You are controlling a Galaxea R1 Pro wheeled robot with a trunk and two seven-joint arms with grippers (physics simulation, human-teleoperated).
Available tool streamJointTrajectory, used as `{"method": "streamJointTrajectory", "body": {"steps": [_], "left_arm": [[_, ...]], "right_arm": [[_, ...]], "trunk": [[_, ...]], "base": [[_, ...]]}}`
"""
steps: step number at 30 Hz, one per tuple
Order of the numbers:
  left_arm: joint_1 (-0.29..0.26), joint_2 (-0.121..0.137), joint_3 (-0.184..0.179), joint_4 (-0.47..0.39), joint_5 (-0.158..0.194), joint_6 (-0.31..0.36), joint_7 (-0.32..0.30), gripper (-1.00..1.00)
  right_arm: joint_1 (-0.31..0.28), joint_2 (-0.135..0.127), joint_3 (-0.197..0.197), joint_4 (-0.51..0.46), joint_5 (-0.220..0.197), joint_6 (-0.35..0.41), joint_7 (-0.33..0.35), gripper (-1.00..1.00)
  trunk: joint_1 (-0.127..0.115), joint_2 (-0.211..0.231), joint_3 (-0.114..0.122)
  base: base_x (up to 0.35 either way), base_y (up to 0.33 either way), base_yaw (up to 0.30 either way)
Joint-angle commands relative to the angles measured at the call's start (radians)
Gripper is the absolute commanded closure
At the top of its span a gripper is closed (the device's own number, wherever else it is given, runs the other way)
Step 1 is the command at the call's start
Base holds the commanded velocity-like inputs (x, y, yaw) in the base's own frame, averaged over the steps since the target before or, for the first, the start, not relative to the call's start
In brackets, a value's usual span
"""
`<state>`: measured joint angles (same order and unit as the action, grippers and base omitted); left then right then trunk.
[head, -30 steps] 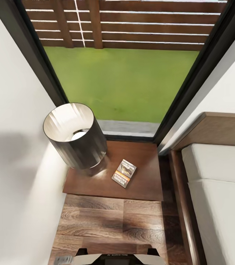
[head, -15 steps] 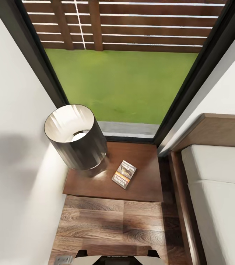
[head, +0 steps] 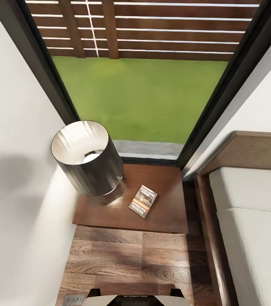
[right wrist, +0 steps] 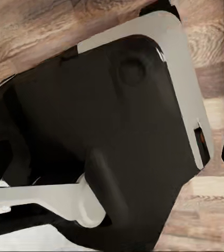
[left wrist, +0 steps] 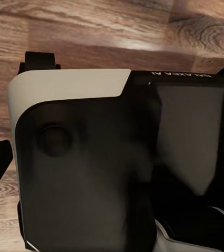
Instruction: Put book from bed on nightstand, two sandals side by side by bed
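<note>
Book (head: 143, 201) lies flat on nightstand (head: 169, 212) beside bed (head: 246, 212).

Head camera looks steeply down; both wrist cameras closely face robot body (left wrist: 91, 157).

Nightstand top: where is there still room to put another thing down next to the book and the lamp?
The nightstand has bare wood to the right of the book, toward the bed, and a strip behind the book toward the window. The front edge is also bare. The left side is crowded: the lamp fills it, with just a narrow gap to the book.
</note>
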<state>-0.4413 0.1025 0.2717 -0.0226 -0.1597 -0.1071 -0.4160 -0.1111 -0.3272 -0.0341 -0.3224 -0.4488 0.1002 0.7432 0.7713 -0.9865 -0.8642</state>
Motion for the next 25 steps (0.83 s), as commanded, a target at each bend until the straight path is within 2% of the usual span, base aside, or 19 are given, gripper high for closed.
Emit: {"method": "streamJointTrajectory", "body": {"steps": [1,3,5,9,11,16,25], "left_arm": [[0.0,0.0,0.008,0.001,-0.011,-0.005,-0.002,-1.0],[0.0,0.0,0.008,0.002,-0.011,-0.005,-0.002,-1.0],[0.0,0.0,0.007,0.002,-0.011,-0.005,-0.002,-1.0],[0.0,0.0,0.008,0.001,-0.011,-0.005,-0.001,-1.0],[0.0,0.0,0.008,0.001,-0.011,-0.005,-0.002,-1.0],[0.0,0.0,0.007,0.001,-0.011,-0.005,-0.002,-1.0],[0.0,0.0,0.007,0.001,-0.011,-0.005,-0.001,-1.0]], "right_arm": [[-0.001,0.019,-0.005,0.091,-0.01,0.01,0.004,-1.0],[-0.001,0.07,-0.006,0.266,-0.01,0.01,0.004,-1.0],[-0.001,0.12,-0.006,0.345,-0.01,0.01,0.004,-1.0],[-0.001,0.178,-0.006,0.382,-0.011,0.01,0.004,-1.0],[-0.002,0.198,-0.008,0.386,-0.013,0.01,0.004,-1.0],[-0.002,0.21,-0.01,0.382,-0.014,0.01,0.004,-1.0],[-0.002,0.212,-0.01,0.391,-0.012,0.01,0.004,-1.0]], "trunk": [[0.0,0.0,0.0],[0.0,0.0,0.0],[0.0,0.0,0.0],[0.0,0.0,0.0],[0.0,0.0,0.0],[0.0,0.0,0.0],[0.0,0.0,0.0]], "base": [[0.0,0.0,0.0],[0.0,0.0,0.0],[0.0,0.0,0.0],[0.0,0.0,0.0],[0.0,0.0,0.0],[0.0,0.0,0.0],[0.0,0.0,0.0]]}}
